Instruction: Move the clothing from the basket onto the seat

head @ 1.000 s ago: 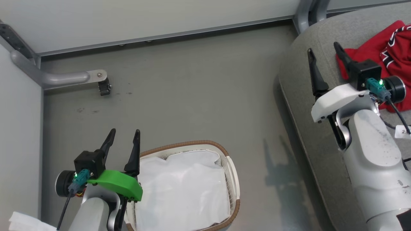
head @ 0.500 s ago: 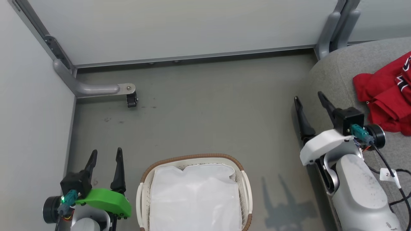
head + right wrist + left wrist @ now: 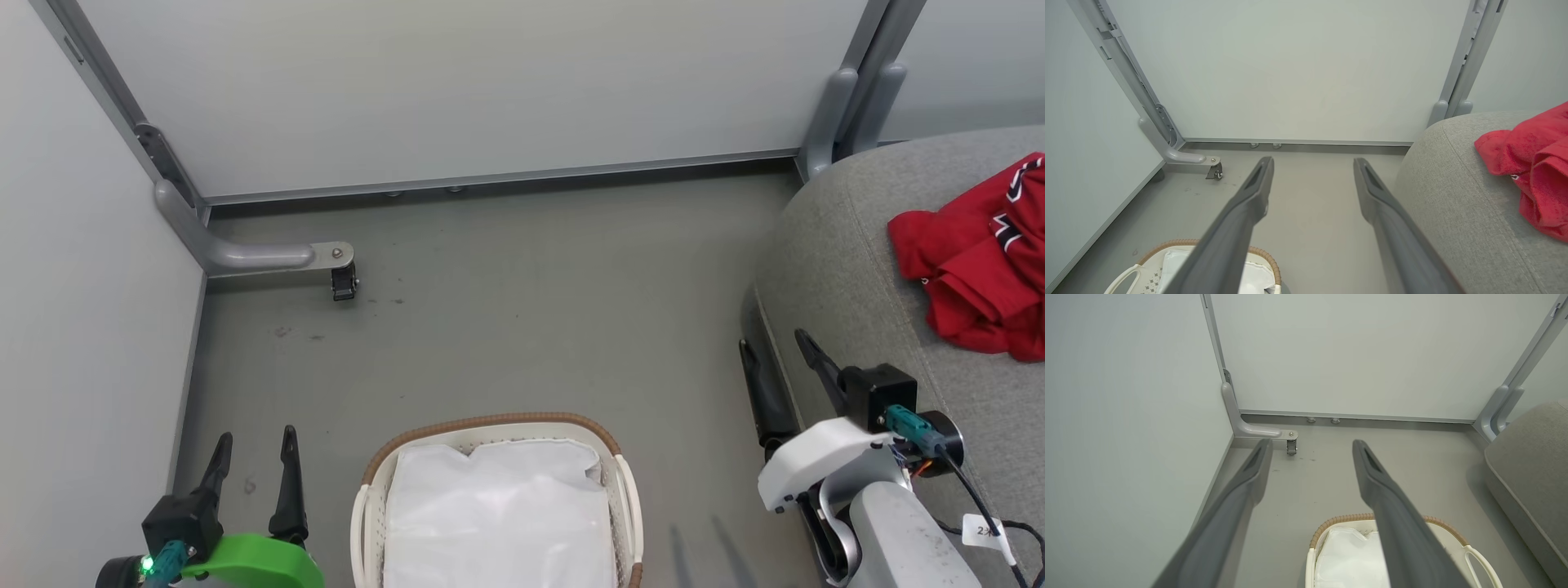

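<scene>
Clothing [image 3: 967, 261] heaped on seat [image 3: 841, 278], lettering unreadable; basket [image 3: 490, 420] holds white liner [image 3: 498, 514]; left gripper [image 3: 255, 433], right gripper [image 3: 771, 338] fingers spread, empty.

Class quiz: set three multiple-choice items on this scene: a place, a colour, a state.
1. Where does the red clothing lie? A in the basket; B on the grey seat; C on a shelf.
2. What colour is the basket's rim? A brown; B blue; C black.
3. How are the left gripper and right gripper? A both shut; B both open, empty; C one holding cloth.
Key: B, it rests on the seat; A, the woven rim looks brown; B, fingers spread, nothing between.
</scene>
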{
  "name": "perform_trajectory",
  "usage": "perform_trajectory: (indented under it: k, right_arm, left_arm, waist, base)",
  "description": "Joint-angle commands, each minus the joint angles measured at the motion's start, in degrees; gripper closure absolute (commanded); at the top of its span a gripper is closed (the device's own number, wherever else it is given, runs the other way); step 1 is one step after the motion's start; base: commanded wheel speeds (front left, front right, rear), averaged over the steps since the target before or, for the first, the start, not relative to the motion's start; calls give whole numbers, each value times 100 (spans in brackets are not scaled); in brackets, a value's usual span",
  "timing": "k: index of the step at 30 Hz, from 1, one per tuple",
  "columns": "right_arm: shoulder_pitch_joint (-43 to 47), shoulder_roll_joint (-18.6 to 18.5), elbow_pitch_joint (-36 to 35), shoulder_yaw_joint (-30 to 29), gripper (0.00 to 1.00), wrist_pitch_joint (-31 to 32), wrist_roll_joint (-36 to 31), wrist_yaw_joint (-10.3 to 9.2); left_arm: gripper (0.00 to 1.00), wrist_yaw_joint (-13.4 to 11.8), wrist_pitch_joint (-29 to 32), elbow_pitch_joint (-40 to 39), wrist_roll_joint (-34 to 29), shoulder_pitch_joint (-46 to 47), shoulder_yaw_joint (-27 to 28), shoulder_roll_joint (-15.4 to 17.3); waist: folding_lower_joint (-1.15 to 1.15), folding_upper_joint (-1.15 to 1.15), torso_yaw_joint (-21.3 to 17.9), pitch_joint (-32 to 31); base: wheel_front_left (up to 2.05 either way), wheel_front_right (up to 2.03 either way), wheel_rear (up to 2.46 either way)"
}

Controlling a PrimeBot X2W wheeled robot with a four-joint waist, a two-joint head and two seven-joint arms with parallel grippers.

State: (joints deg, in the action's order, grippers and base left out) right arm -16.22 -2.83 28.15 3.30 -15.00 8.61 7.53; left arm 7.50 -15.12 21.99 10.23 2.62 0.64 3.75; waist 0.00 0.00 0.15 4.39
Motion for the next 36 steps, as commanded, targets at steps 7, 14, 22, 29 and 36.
perform_trajectory:
  k: [7, 14, 22, 29, 36]
  right_arm:
    - [409, -22, -120, -27, 0, -27, 122, -8]
    - [621, -22, -112, -40, 0, -27, 172, -8]
    - [603, -1, -73, 3, 100, 1, 180, 0]
    - [650, 34, 42, -88, 100, 158, 585, 0]
    - [701, 29, -125, -163, 100, 344, 1359, -1]
  left_arm:
    - [0, -4, -2, -273, -25, -381, 121, -58]
    - [0, -4, -2, -333, -14, -534, 99, -74]
    - [100, 2, -1, -313, 303, -499, -44, -83]
    - [100, 4, 104, -198, 711, -456, -40, -110]
    - [100, 4, 304, -260, 1454, -370, 21, -103]
  waist:
    - [0, 0, -20, -138]
    - [0, 0, -23, -194]
    - [0, 0, -68, -227]
    - [0, 0, -67, -234]
    - [0, 0, -64, -244]
  base:
    - [0, 0, 0]
    - [0, 0, 0]
    - [0, 0, 0]
    - [0, 0, 0]
    - [0, 0, 0]
